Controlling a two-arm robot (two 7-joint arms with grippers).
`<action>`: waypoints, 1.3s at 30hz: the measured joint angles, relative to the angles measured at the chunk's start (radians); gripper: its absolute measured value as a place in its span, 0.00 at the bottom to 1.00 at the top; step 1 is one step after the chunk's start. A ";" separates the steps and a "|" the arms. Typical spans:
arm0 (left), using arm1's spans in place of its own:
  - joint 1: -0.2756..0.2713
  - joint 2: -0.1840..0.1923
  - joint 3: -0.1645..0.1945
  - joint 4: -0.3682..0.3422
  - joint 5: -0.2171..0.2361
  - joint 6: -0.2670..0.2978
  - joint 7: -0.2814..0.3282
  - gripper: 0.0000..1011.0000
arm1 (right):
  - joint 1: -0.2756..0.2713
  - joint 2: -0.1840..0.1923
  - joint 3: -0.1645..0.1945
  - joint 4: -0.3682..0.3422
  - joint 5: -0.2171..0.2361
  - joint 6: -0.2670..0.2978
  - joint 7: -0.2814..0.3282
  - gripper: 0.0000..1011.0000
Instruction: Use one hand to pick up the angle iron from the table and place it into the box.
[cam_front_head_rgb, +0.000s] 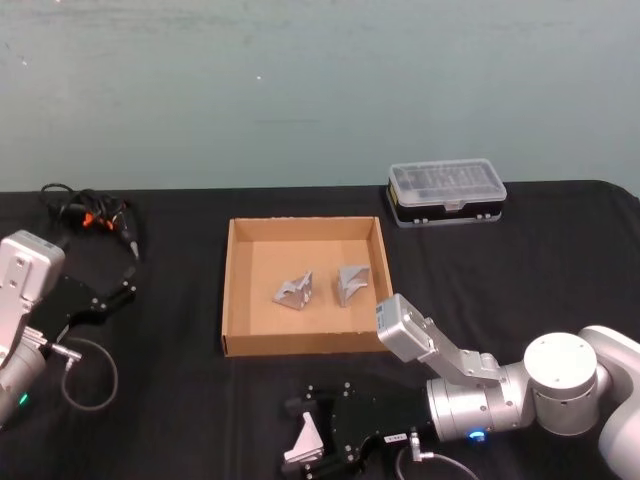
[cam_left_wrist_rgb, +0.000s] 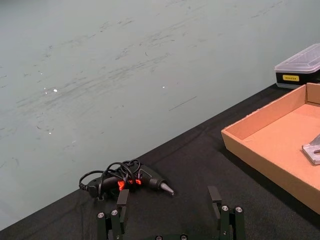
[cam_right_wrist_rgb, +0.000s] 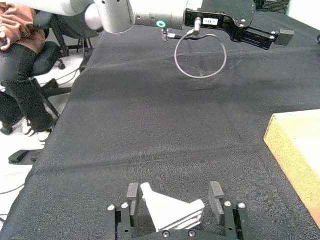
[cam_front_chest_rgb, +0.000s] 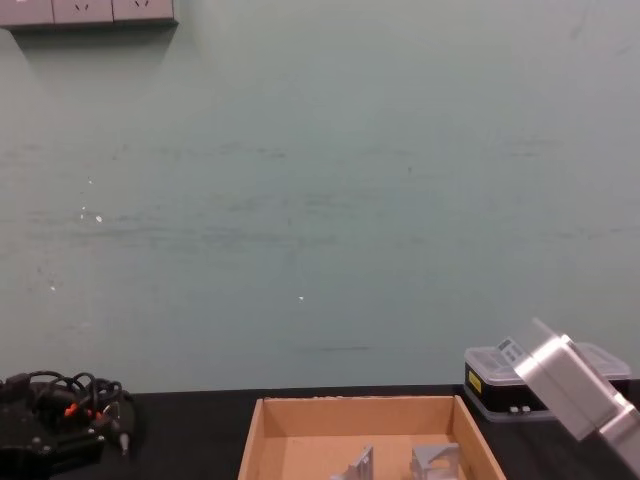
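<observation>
Right tool: your right tool (cam_right_wrist_rgb: 174, 188) sits low on the black matte worktop (cam_front_head_rgb: 180, 400), its jaws spread around the silver metal angle iron (cam_right_wrist_rgb: 172, 210) with narrow gaps on both sides.
Angle iron: on the worktop, outside the shallow brown cardboard box (cam_front_head_rgb: 229, 290), near its front wall.
Box contents: two more silver angle irons (cam_front_head_rgb: 293, 290) (cam_front_head_rgb: 352, 283).
Left tool: your left tool (cam_left_wrist_rgb: 169, 197) is wide and holds nothing.
Writing: the white label (cam_right_wrist_rgb: 211, 22) on your left tool and the yellow strip (cam_left_wrist_rgb: 291, 77) on the clear-lidded black organiser case (cam_front_head_rgb: 446, 190) are too small to read.

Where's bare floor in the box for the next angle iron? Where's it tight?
Free: box floor along the left wall, plus bands along far and near walls. Crowded: centre to right, where two angle irons sit side by side. The right gripper, open, straddles the third angle iron on the table.
</observation>
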 joint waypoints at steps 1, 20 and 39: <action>0.000 0.000 0.000 0.000 0.000 0.000 0.000 0.99 | 0.000 0.000 0.000 0.000 0.000 0.000 0.000 0.89; 0.000 0.000 0.000 0.000 0.000 0.000 0.000 0.99 | -0.001 0.001 0.001 -0.001 0.001 0.000 -0.001 0.64; 0.000 0.000 0.000 0.000 0.000 0.000 0.000 0.99 | -0.006 -0.002 0.024 -0.001 0.038 -0.004 -0.002 0.64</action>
